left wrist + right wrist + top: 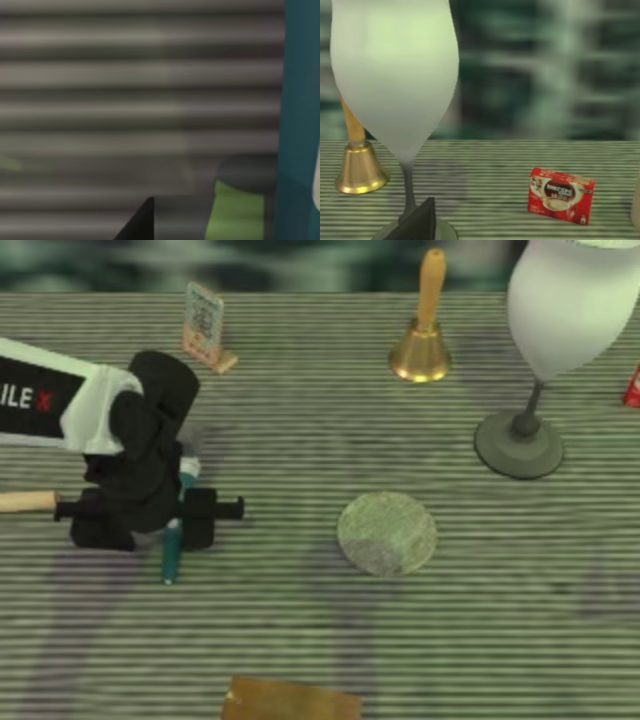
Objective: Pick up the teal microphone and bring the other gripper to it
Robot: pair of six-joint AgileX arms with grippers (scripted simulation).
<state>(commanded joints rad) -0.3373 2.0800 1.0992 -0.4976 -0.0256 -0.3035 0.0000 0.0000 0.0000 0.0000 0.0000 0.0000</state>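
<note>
The teal microphone [171,555] lies on the table at the left, its head end showing beyond my left gripper, toward the back. My left gripper [170,515] is down over its middle, and the handle's tail sticks out toward the front edge. In the left wrist view the teal handle [300,100] fills one side, and a single black fingertip [142,222] stands well apart from it, so the gripper is open. My right arm is out of the top view. In its own wrist view one black fingertip [420,222] shows, set far off centre, with nothing held.
A brass bell [420,350] stands at the back, with a tall white goblet [560,310] on a grey foot [518,445] to its right. A red box [632,388] sits at the right edge. There is also a round grey pad [387,532], a card stand [205,325] and a brown board [290,702].
</note>
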